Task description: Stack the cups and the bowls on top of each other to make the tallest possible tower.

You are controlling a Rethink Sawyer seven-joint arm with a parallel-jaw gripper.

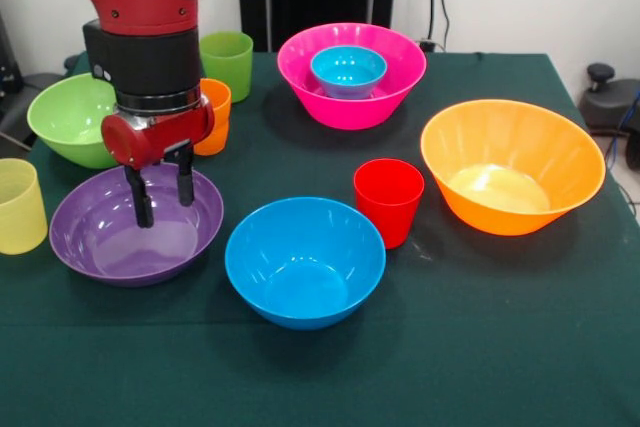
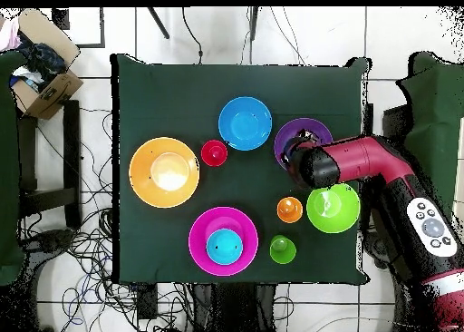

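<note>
My gripper (image 1: pixel 162 197) is open and empty, its fingers (image 1: pixel 140 209) hanging inside the purple bowl (image 1: pixel 90 232) at the front left. The large blue bowl (image 1: pixel 305 262) sits mid-front with the red cup (image 1: pixel 388 200) just behind it. The orange bowl (image 1: pixel 512 165) stands at the right. The small blue bowl (image 1: pixel 348 70) sits nested in the pink bowl (image 1: pixel 300 77) at the back. The lime green bowl (image 1: pixel 72 119), green cup (image 1: pixel 227 62), partly hidden orange cup (image 1: pixel 215 117) and pale yellow cup (image 1: pixel 20 205) stand on the left. Nothing else is stacked.
The dark green table (image 1: pixel 480 347) ends close in front of the blue bowl. In the overhead view my arm (image 2: pixel 362 161) covers part of the purple bowl (image 2: pixel 304 131). A cardboard box (image 2: pixel 41 79) and cables lie on the floor off the table.
</note>
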